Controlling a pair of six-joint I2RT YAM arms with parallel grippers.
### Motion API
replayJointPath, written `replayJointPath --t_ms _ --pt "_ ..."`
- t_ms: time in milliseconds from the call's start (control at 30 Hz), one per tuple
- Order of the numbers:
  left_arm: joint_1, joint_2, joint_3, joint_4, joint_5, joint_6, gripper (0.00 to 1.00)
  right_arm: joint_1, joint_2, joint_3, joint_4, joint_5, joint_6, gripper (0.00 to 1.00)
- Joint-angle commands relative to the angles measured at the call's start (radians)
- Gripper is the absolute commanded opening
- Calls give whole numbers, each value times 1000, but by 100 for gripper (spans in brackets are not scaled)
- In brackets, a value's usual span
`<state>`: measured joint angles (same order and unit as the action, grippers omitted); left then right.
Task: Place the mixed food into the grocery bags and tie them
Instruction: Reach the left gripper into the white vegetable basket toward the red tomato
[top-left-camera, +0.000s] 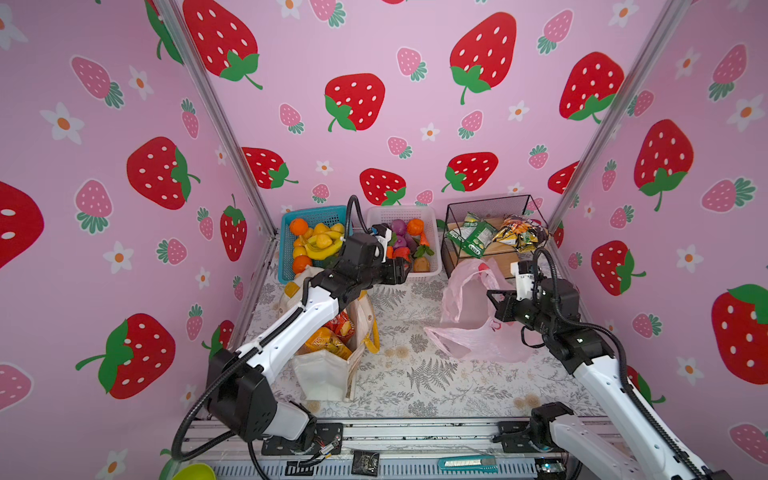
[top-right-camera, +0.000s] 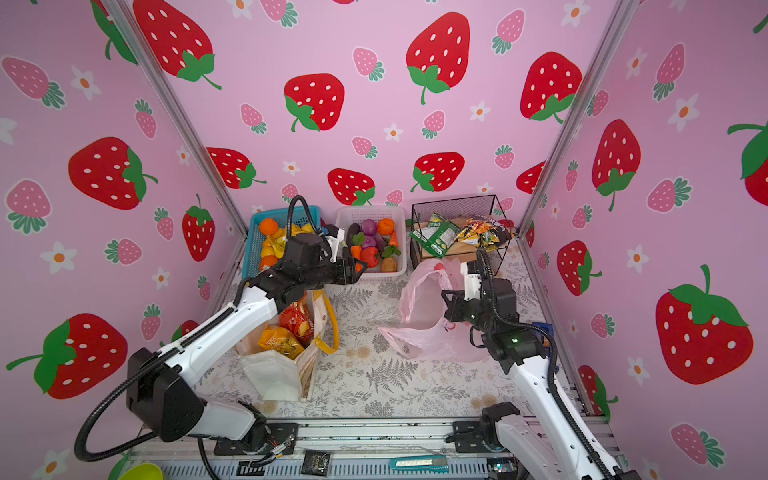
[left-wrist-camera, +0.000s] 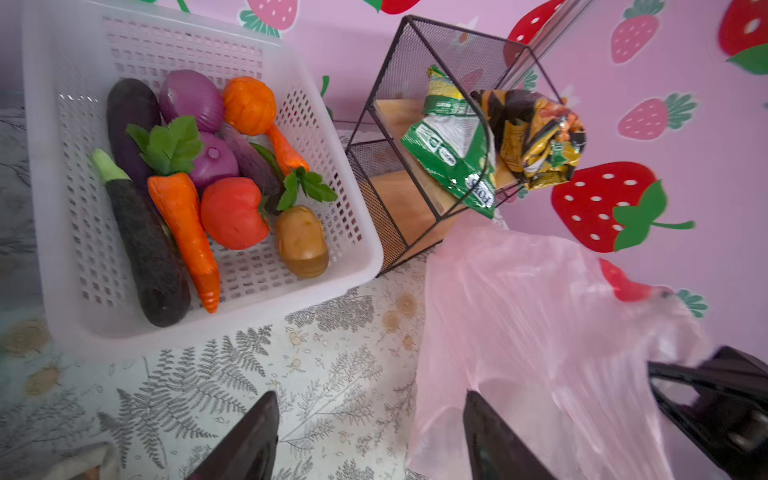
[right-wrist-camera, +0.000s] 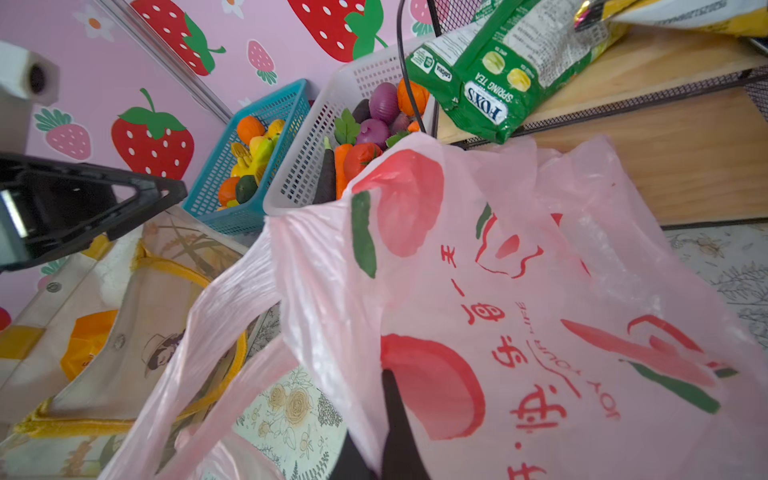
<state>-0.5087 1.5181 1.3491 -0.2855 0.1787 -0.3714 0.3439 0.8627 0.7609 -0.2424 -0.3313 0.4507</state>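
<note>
Left gripper (left-wrist-camera: 370, 440) hangs just short of the white perforated plastic basket (left-wrist-camera: 104, 332), jaws apart w/ nothing btwn them. Right gripper (right-wrist-camera: 390, 399) is pinched together on the film of the thin translucent pink plastic bag w/ red fruit prints (right-wrist-camera: 498, 291), propping its mouth up at centre-right of both top views. Cream canvas tote w/ yellow straps (top-left-camera: 324, 370) stands lower left of centre there, w/ a crinkly red-orange snack packet (top-left-camera: 343, 324) and a yellow one (top-left-camera: 328, 343) already inside. Veg lie in the basket, left half of the left wrist view: orange toy carrot (left-wrist-camera: 187, 224), leafy end up-frame, tip toward lower right; dark long aubergine (left-wrist-camera: 145, 249) just beside it, approx parallel, stalk end upper left; red tomato (left-wrist-camera: 232, 212) and brown potato (left-wrist-camera: 301, 241) side by side to their right. Prob light, firm, smooth toys: carrot best taken across mid-shank, jaws square to its long axis. Tomato is round and may squirt out, so grip its widest part. Bag is floppy, slippery film and prob won't keep its mouth open unaided; take it by rim or loop handles.
</note>
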Motion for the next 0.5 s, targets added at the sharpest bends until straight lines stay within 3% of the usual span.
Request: replayJointPath --t_ms 0,167,467 --pt "0 123 162 -156 -116 122 72 -4 5 -17 75 -34 5 0" --pt "1 308 365 -254 -206 186 78 -3 16 -15 125 -43 14 0" --pt "4 664 785 -450 -261 249 79 -5 34 -8 117 -23 -21 0"
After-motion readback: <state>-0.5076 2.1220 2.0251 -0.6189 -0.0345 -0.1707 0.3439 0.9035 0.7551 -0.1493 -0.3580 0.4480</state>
